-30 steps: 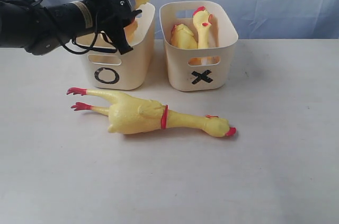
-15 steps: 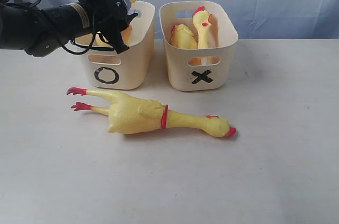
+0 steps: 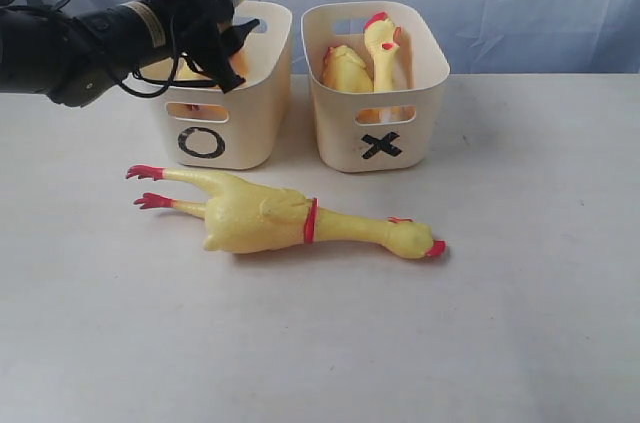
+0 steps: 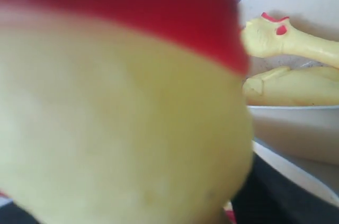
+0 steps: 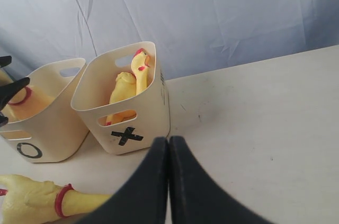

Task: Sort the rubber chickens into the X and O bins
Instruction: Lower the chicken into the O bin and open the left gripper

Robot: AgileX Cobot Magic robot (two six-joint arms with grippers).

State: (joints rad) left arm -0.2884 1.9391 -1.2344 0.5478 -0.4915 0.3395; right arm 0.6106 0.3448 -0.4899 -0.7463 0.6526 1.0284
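The left gripper (image 3: 236,53) is held at the open top of the O bin (image 3: 255,113). A yellow chicken (image 4: 116,118) is seen between its jaws, with the body down inside the bin and a bit of red showing above the gripper in the exterior view. In the left wrist view the chicken is blurred and fills most of the picture. Whether the jaws are pinching it or only bracketing it cannot be told.

The right gripper (image 5: 168,181) is seen only in its own wrist view. Its jaws are pressed together over the table (image 3: 520,293), well away from the X bin (image 3: 345,118).

Two chickens are stood in the X bin. An upright chicken (image 3: 382,43) has its neck and head raised above the rim. A second chicken (image 3: 345,68) is leaned just beside it.

The largest chicken (image 3: 260,218) is laid flat on the table in front of both bins, apart from them. Its red feet are toward the O side and its head toward the X side, with a red band round the neck base.

The bins are set side by side with a narrow gap, marks facing the exterior camera. A blue cloth (image 3: 500,3) is hung behind.
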